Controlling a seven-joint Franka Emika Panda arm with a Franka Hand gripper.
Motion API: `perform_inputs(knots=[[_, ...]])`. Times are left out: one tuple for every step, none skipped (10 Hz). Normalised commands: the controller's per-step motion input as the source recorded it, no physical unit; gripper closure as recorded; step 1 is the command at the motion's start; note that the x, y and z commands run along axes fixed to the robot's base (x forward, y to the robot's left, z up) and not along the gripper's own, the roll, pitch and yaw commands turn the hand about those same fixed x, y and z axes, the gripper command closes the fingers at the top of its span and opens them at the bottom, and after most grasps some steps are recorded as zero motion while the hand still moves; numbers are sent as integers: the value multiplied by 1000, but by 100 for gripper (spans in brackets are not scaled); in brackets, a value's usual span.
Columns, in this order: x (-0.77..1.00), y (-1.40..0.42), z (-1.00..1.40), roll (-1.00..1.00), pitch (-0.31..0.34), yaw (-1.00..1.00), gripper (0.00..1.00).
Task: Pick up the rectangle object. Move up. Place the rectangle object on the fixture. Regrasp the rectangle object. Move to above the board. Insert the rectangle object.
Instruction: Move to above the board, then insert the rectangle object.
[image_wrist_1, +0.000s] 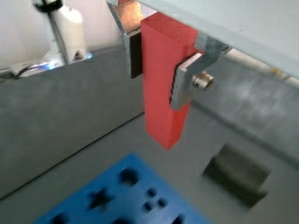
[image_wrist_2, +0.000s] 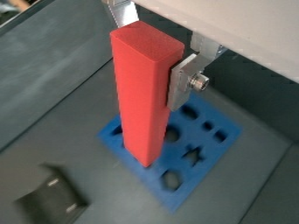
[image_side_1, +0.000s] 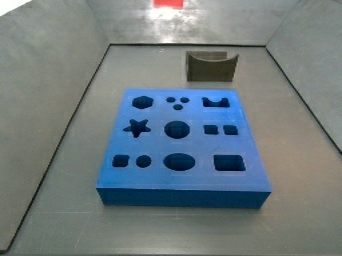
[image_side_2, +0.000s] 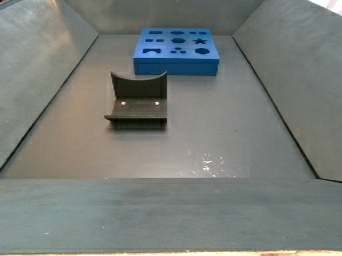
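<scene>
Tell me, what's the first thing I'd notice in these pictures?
The long red-orange rectangle object jumps out first: it hangs upright in the gripper, up in the air above the floor. Next comes the big blue board full of shaped holes, lying flat on the grey floor, with the small dark fixture standing apart from it.
</scene>
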Motion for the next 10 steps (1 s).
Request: perform_inputs(knots=[[-113,-93,-46,-798,-71,-96,100],[-69,-33,-27,-516,-41,-50,100],[-46,-27,-21,-335,-32,-34,100],[-28,-13,-9,-225,-22,-20,100],[0,0,-3,-26,0,0,100],[0,0,-34,-34,-6,0,100],[69,-111,-111,-49,-109,0,100],[89,-174,-149,-91,-157,9,100],[103,-197,-143,-109,-226,17,100],[94,-220,-174,-94,-280,17,100]])
